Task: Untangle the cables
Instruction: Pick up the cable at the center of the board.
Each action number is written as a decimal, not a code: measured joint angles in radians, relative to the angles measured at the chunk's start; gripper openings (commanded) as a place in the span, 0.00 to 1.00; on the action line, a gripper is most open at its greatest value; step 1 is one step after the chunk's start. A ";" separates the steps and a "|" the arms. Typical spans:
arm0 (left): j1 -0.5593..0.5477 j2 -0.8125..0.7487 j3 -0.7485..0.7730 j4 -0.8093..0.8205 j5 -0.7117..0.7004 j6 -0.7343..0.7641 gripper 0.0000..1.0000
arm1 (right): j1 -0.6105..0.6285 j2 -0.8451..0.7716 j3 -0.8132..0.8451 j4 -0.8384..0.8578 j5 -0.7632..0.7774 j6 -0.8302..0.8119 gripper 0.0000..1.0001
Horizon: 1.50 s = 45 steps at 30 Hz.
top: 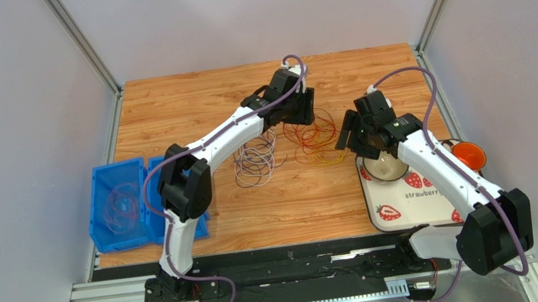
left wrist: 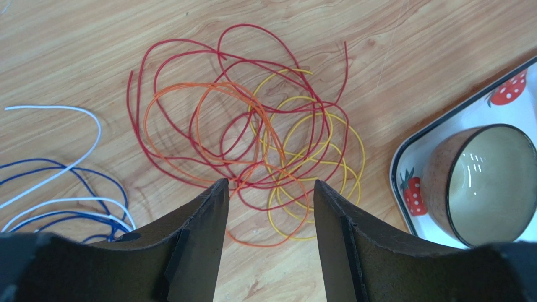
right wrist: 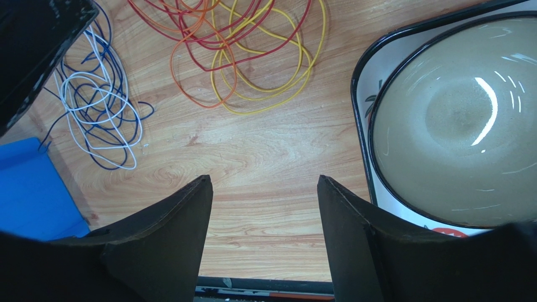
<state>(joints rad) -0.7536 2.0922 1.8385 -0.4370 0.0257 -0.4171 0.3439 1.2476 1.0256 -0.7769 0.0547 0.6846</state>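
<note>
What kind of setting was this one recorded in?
Most likely a robot lab test cell: grey panels on metal framing enclose a wood-grain table, with props: a blue bin, a strawberry tray and cables.

Bright even lgt, soft shadows, bowl [right wrist: 454, 119] glare

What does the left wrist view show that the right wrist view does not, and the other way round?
Only the left wrist view: the whole red, orange and yellow tangle, the open left tool, and the brown outer wall of the bowl.
Only the right wrist view: a corner of the blue bin, most of the white and blue coil, and the open right tool.
Both: some tangle and coil, the bowl, the tray, the wooden table.
</note>
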 measured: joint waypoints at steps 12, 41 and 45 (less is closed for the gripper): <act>-0.014 0.227 0.266 -0.053 0.002 0.012 0.56 | -0.035 -0.042 -0.064 0.045 -0.080 -0.002 0.65; -0.030 0.040 0.543 -0.352 0.006 0.062 0.00 | -0.090 -0.159 -0.110 0.065 -0.166 -0.015 0.63; -0.042 -0.174 0.581 -0.318 0.104 0.119 0.00 | -0.090 -0.179 -0.108 0.063 -0.171 -0.008 0.63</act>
<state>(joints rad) -0.7956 1.9179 2.4191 -0.7547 0.1295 -0.2985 0.2539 1.0691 0.9176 -0.7136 -0.1165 0.6765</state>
